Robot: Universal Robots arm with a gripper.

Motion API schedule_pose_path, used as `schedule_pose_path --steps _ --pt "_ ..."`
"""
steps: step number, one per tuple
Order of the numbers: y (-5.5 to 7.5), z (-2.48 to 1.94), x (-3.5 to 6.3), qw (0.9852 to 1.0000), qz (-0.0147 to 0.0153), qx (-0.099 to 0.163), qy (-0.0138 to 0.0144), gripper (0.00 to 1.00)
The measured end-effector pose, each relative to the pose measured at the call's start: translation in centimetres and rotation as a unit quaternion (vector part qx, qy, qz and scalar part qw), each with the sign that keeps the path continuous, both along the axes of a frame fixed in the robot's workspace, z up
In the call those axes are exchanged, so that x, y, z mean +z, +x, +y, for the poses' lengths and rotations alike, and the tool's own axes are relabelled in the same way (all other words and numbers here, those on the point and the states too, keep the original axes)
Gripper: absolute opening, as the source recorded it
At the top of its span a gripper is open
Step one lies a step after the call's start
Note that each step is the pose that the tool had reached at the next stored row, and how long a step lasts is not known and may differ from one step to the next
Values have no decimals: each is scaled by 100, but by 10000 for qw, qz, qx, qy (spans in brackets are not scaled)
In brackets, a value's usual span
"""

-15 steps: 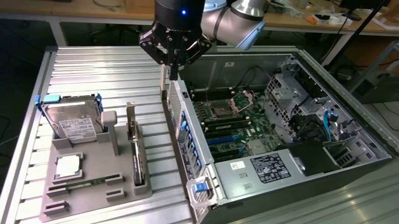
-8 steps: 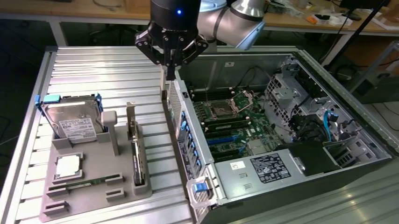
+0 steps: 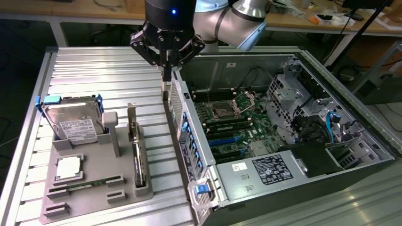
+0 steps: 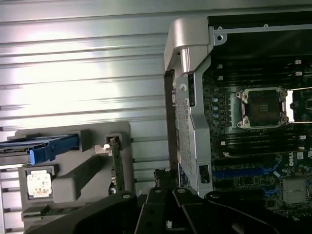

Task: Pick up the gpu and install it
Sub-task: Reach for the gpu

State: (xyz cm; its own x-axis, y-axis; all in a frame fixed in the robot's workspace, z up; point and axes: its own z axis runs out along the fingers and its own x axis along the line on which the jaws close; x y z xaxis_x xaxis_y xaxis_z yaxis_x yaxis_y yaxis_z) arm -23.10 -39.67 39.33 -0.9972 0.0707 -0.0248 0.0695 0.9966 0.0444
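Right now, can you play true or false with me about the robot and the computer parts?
1. The gpu stands on its edge in the gray holder. True.
2. The hand is holding the gpu. False: the hand is shut, up by the edge of the computer case, and the gpu sits in the holder, apart from it.
3. The computer case lies open, so its board shows inside. True.
4. The hard drive is inside the computer case. False: it sits in the gray holder, to the exterior view's left of the gpu.
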Motion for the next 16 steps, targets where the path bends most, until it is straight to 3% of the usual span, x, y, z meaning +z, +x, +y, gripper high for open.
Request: schedule_pose_path --steps 16 --pt "-227 -3 0 10000 0 0 1 11"
